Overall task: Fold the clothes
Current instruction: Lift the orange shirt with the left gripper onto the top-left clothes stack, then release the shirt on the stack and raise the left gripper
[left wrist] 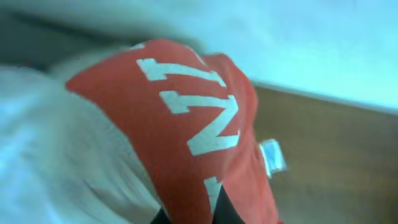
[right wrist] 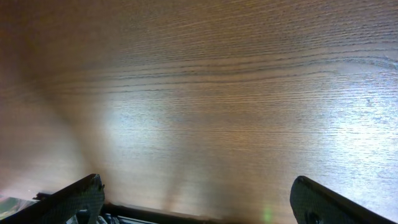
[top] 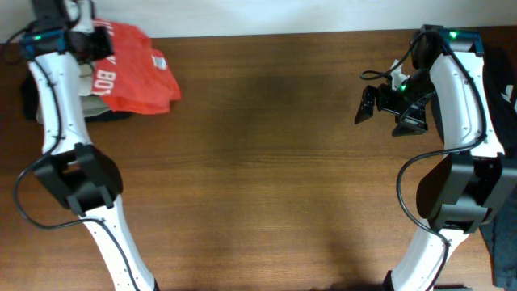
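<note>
The left jaws are pressing together on a fold of the large red-orange cotton T-shirt (left wrist: 124, 118). In the blurred left wrist view the cloth is running down between the two dark tips. The right jaws are standing spread wide and holding nothing, hanging over bare wood on the right half of the brown wood-grain counter (top: 266, 162).

The T-shirt is hanging from the left jaws at the counter's far left corner. Its white block lettering (left wrist: 214, 142) is facing up and its small white neck label (left wrist: 272, 157) is showing on the side toward the counter's middle. It is being carried over a crumpled pale garment (left wrist: 56, 162) at that same corner. A darker edge is peeking out beneath, too small to name.

The step in hand looks like setting the T-shirt, which already looks folded, onto this heap at the corner. To do it well, the left arm should probably be laying the T-shirt down on top of the pale garment without dragging it along. It should be lowering the cloth slowly so it spreads rather than rolls. The right arm will likely not be needed to lay the cloth on the heap.

The counter's middle is showing only wood grain, with a bright glare under the right wrist. A pale wall (top: 242, 16) is running along the counter's far edge.
</note>
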Robot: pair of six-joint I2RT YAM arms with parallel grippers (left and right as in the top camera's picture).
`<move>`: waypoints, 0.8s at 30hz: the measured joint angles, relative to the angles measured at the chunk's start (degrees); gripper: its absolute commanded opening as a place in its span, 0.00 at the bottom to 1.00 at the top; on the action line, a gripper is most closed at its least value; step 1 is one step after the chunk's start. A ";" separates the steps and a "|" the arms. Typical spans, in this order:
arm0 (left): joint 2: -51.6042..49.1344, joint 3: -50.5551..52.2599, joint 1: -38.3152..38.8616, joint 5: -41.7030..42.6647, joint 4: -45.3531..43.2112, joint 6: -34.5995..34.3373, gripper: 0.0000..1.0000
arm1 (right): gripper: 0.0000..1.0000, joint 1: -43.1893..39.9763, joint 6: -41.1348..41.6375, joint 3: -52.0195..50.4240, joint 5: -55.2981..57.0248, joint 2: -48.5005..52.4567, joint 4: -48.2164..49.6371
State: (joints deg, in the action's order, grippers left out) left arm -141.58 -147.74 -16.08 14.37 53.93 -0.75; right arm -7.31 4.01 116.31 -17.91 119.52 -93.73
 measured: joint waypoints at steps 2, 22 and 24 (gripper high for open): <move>0.00 0.00 -1.99 -0.04 -4.31 -1.05 0.02 | 0.99 0.00 0.00 0.00 0.00 0.00 -0.20; -8.50 -0.02 -9.25 -6.45 -19.87 -1.79 0.15 | 0.99 0.13 0.07 0.00 0.02 0.00 -3.37; -9.29 -0.02 -10.34 -6.51 -21.11 -2.01 0.82 | 0.99 0.55 0.09 0.00 0.02 0.00 -3.37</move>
State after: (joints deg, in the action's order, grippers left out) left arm -150.87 -147.76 -26.41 7.86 32.82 -2.76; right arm -6.76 4.10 116.31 -17.89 119.52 -97.10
